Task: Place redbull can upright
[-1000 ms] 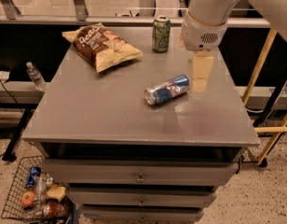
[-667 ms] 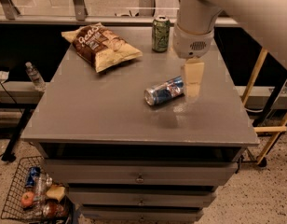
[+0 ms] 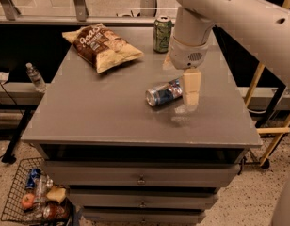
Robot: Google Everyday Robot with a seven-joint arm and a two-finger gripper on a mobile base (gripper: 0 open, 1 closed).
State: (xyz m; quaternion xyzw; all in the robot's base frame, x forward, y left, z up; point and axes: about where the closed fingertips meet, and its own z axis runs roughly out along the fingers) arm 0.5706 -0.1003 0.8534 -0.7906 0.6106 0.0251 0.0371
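Counter (image 3: pixel 98 117) is carrying the chip bag and two cans. Arm (image 3: pixel 239 13) is reaching in from above and to the right of the redbull can (image 3: pixel 164 93). Chip bag (image 3: pixel 103 46) is lying well to the can's rear-left. Green can (image 3: pixel 162 34) is standing behind it. End effector (image 3: pixel 191 87) is hanging at the can's right end; its fingers are apart.

Change over the last second: end effector is shifting left and down toward the can, which is lying on its side, unmoved. Judgement: grasp is nearing and uprighting is not yet begun.
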